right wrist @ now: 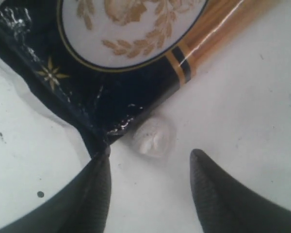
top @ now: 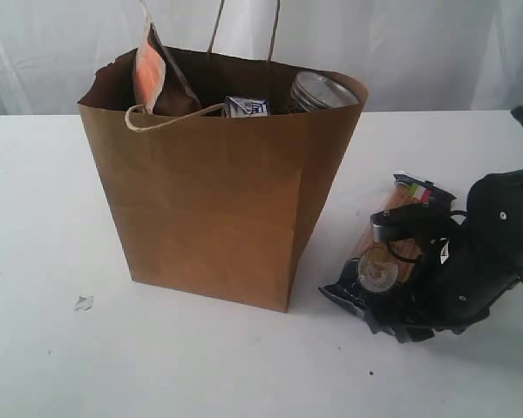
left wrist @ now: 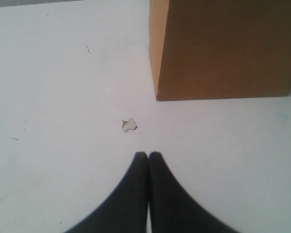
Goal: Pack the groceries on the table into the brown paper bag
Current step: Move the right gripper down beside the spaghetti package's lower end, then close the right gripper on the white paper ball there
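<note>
Three groceries, a brown orange-labelled pouch (top: 152, 74), a blue-white carton (top: 247, 106) and a clear-lidded jar (top: 322, 90), sit in the brown paper bag (top: 218, 200) on our white table (top: 52, 261), while our right gripper (right wrist: 150, 154) stands parted and empty at the dark end of the spaghetti packet (right wrist: 136, 48) lying beside the bag, our left gripper (left wrist: 148, 155) closed on nothing

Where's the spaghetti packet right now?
In the exterior view the spaghetti packet lies on the table, right of the brown paper bag, the open right gripper at its dark end.
</note>
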